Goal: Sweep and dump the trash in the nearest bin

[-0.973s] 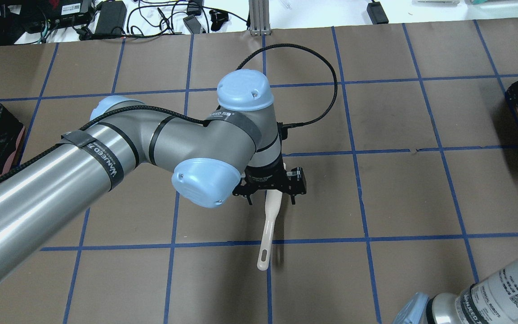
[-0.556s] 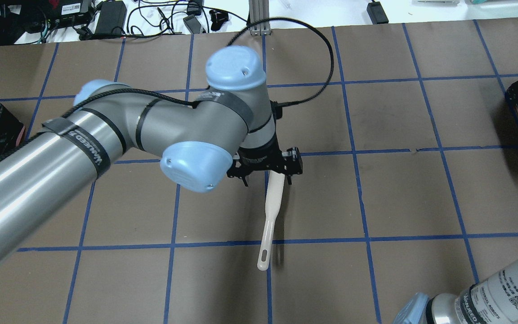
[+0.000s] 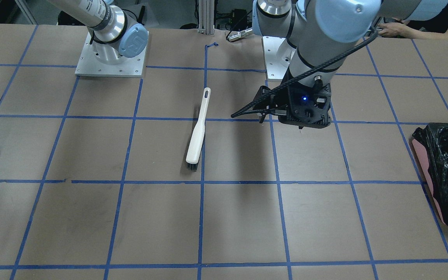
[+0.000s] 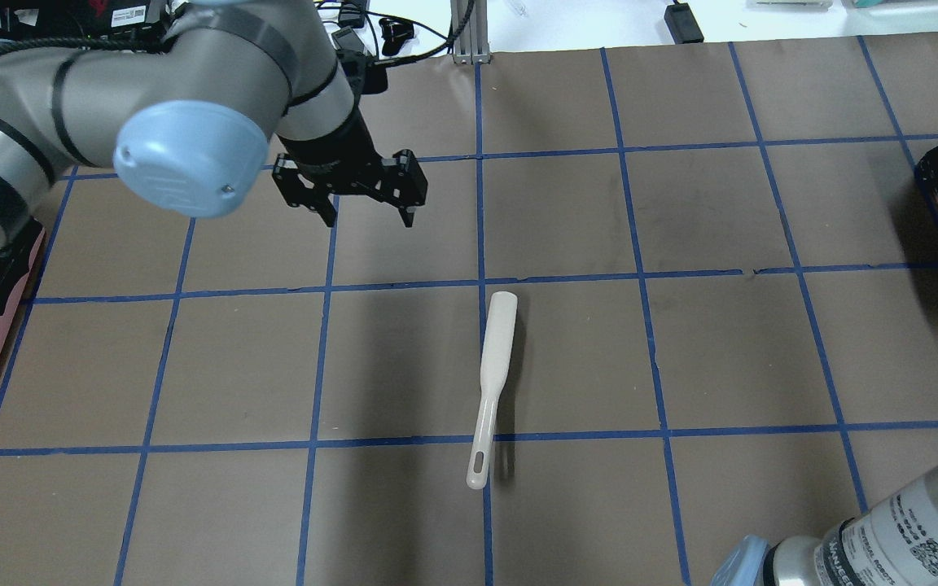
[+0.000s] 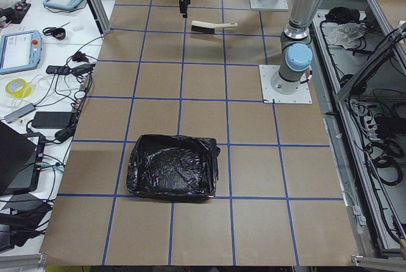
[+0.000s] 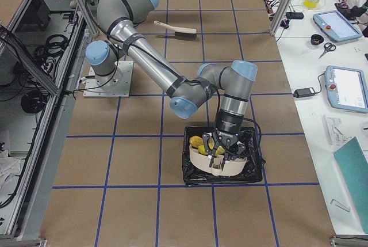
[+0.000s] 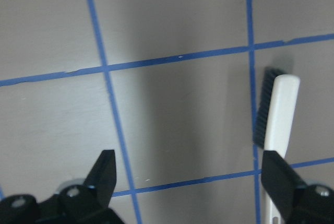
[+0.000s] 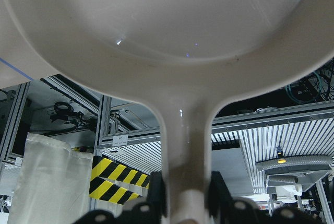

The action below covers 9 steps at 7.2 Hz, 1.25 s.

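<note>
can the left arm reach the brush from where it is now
Probably yes. The left gripper hangs open above the table, apart from the brush, which lies flat with nothing between them. The right gripper, shut on the dustpan, is far off.

We see the worktop (image 4: 721, 350) covered in matt brown paper, faintly scuffed and smudged, and crossed by smooth blue tape (image 4: 640, 274). The brush (image 4: 495, 358) has a smooth white plastic handle with a soft sheen and dark bristles. The dustpan (image 8: 172, 20) is glossy cream plastic that catches the lamps. The bin (image 6: 253, 172) has a crinkled, shiny black plastic liner. So does the pink bin (image 3: 425, 171), whose bare side looks matt. The left arm (image 4: 192, 65) is satin grey metal with smooth pale-blue plastic caps, and the left hand (image 4: 368, 218) is matt black.
</note>
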Available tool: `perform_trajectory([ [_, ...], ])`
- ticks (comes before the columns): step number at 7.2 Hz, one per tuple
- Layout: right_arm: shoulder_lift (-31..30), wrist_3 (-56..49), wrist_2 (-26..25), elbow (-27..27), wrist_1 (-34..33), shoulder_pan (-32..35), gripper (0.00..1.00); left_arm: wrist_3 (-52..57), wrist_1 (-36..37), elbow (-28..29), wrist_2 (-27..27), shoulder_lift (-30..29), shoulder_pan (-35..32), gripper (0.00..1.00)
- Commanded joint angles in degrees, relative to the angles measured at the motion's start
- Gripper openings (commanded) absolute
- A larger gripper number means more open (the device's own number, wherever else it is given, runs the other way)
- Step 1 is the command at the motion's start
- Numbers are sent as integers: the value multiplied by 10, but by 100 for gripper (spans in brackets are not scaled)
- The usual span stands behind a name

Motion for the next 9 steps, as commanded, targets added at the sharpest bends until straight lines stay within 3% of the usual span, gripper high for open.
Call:
perform_trajectory([
  [1, -3, 4, -2, 2, -4, 0, 0, -12, -21, -12, 7, 15, 35, 100],
  [3, -4, 18, -5, 0, -28, 0, 0, -13, -46, -32, 64, 47, 36, 100],
  [6, -40, 19, -11, 25, -65, 16, 0, -14, -59, -33, 63, 51, 41, 100],
  [9, -39, 19, -11, 59, -94, 20, 0, -14, -57, -33, 66, 52, 54, 100],
])
